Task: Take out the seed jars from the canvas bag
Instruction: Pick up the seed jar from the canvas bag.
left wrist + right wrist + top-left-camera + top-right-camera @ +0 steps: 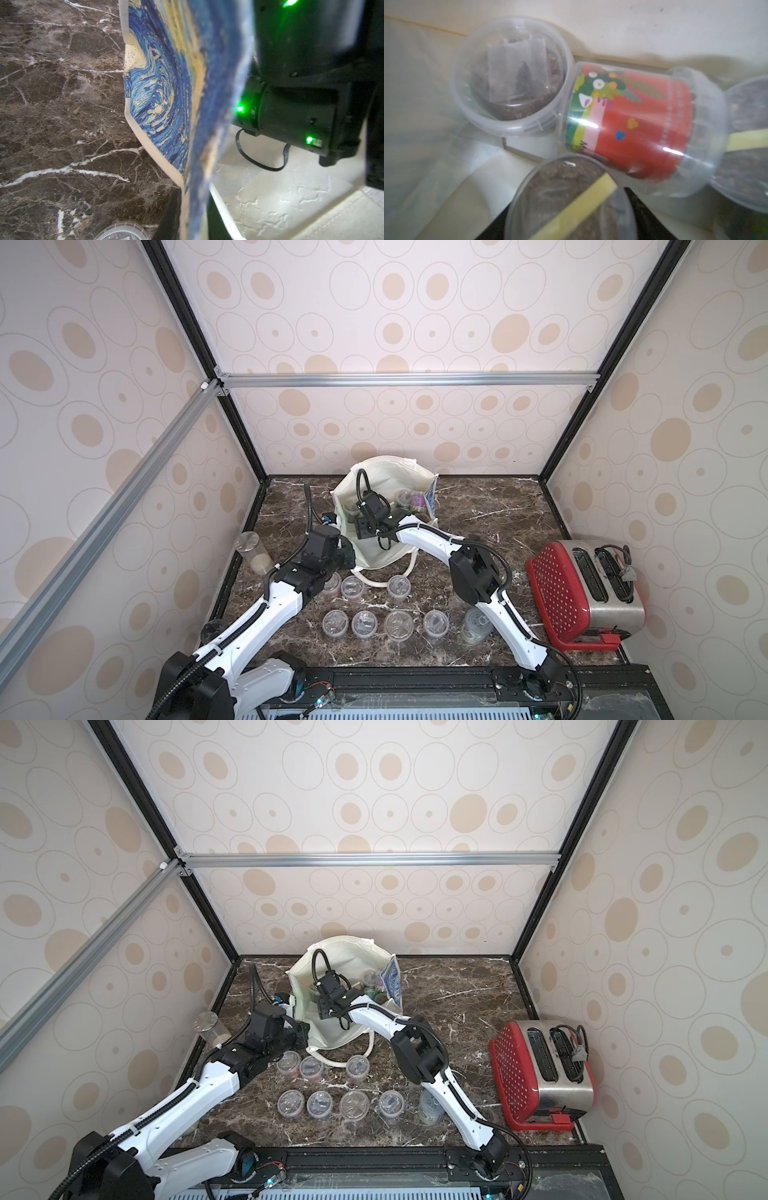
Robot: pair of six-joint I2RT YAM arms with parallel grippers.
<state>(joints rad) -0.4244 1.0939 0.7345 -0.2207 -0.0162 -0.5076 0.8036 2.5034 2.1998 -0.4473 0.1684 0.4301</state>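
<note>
1. Nearest the right wrist, seed jars (571, 199) crowd inside the canvas bag (633, 27).
2. Left wrist: left claw (193, 220) pinches the bag's rim.
3. Top view: right claw (360, 531) is inside the bag, and we cannot tell its width. We judge the next move is to grip one jar and lift.

- Your dark marbled counter (478, 510) carries everything.
- The canvas bag (384, 558) sits toward its back.
- You see seed jars (364, 623) in front: a row of four, three behind.
- A clear cylinder (253, 552) stands left and a toaster (602, 585) right.
</note>
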